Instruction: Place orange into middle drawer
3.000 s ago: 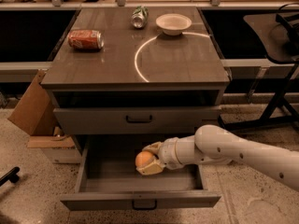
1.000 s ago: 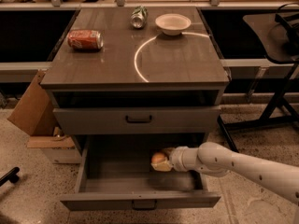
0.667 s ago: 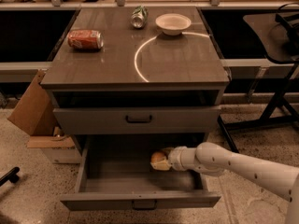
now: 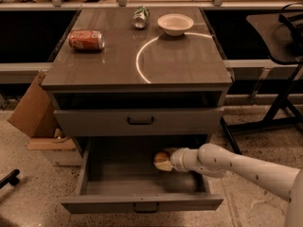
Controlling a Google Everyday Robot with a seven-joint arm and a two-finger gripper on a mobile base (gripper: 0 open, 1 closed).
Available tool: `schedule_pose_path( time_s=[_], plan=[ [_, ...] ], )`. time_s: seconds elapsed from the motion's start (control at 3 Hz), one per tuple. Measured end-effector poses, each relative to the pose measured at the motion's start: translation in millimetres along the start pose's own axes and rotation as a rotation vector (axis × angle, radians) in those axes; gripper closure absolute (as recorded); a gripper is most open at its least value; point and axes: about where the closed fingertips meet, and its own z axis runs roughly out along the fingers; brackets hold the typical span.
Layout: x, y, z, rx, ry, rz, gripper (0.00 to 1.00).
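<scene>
The orange (image 4: 161,158) is deep inside the open middle drawer (image 4: 118,174), at its back right, low near the grey floor. My gripper (image 4: 164,162) reaches in from the right on a white arm and is around the orange; the fruit is partly hidden by it. The drawer is pulled out wide, its flat grey front and small handle (image 4: 146,206) toward the camera. The upper drawer (image 4: 137,121) with the dark bar handle is shut.
On the cabinet top lie a red soda can (image 4: 86,39), a green can (image 4: 140,17) and a white bowl (image 4: 175,23). A cardboard box (image 4: 35,112) stands left of the cabinet. A dark stand (image 4: 279,103) is at the right.
Three seconds ago the orange was held above the drawer's middle. It has since moved right and back into the drawer. Over the last second the arm has barely moved.
</scene>
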Motion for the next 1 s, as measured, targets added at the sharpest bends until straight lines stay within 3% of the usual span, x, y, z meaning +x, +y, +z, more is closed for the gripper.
schedule_pose_path(
  time_s=[0.33,0.67,1.0],
  plan=[
    [1,0,-6,-0.006,-0.012,0.005,0.00],
    [-1,9,-31,-0.014,-0.057,0.001,0.00],
    [-8,25,-75,-0.017,-0.102,-0.009,0.00]
  ],
)
